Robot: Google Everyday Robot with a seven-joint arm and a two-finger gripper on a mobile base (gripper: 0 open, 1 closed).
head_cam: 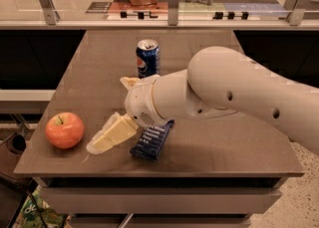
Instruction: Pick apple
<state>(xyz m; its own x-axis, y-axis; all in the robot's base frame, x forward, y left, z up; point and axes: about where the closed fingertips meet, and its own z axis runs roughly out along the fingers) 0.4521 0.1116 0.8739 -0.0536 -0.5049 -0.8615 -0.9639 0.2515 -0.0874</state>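
1. The apple (pixel 65 130) sits on the surface (pixel 99 62) near its front left corner, upright with the stem up. Nothing touches it.
2. The gripper (pixel 110 115) hangs low over the surface just right of the apple, at the end of the arm (pixel 239 92), which reaches in from the right.
3. The jaws look spread wide. One cream jaw points down and left toward the apple, and the tip of the other shows behind the wrist, nearer the can (pixel 148 58). They hold nothing.
4. A gap of bare surface separates the lower jaw from the apple, so the two are near but apart.
5. A blue packet (pixel 152 140) lies flat under the wrist, just right of the lower jaw. The can stands upright behind the wrist, well clear of the apple.
6. Progress, as I judge it: the reach is mostly made, but the grasp has not begun — no contact, no closing, no lift.
7. What is left: bring the open jaws leftward so they straddle the apple, close on it, then raise it off the surface.
8. One risk I see: the lower jaw sits close to the surface and could nudge the apple so that it rolls toward the left edge rather than settling between the jaws.
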